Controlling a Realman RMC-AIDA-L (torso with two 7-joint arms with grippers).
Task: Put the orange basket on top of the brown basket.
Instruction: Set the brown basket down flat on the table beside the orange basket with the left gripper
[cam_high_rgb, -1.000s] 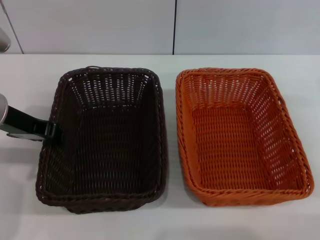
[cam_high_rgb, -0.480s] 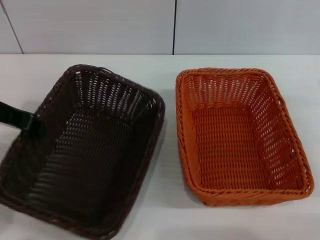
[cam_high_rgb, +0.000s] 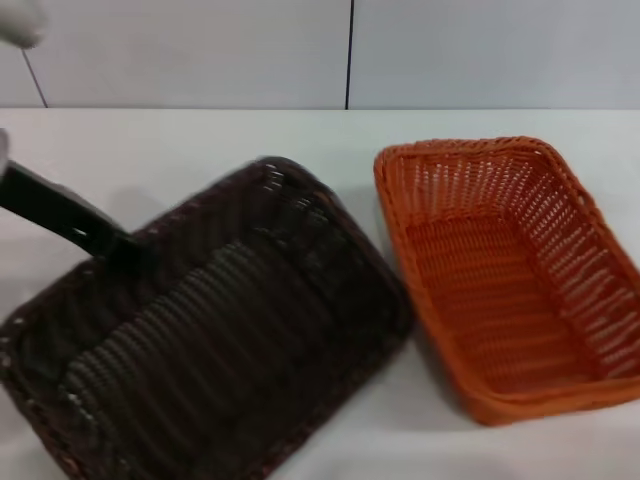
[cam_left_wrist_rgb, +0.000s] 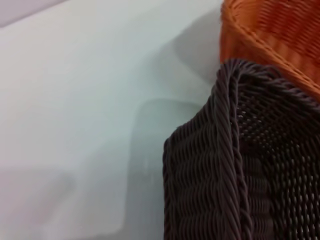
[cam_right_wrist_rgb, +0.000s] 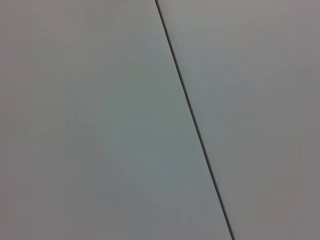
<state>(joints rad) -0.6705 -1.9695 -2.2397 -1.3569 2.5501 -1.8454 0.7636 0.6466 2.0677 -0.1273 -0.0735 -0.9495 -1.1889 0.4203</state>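
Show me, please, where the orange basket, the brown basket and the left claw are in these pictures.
orange basket (cam_high_rgb: 500, 300): head view, woven floor.
brown basket (cam_high_rgb: 215, 345): head view, woven floor.
left claw (cam_high_rgb: 105, 240): head view, black tip at the brown basket's rim.

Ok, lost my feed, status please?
Left gripper at brown basket rim, basket tilted up. Right gripper out of view. Orange basket on table, beside brown. Nothing between.
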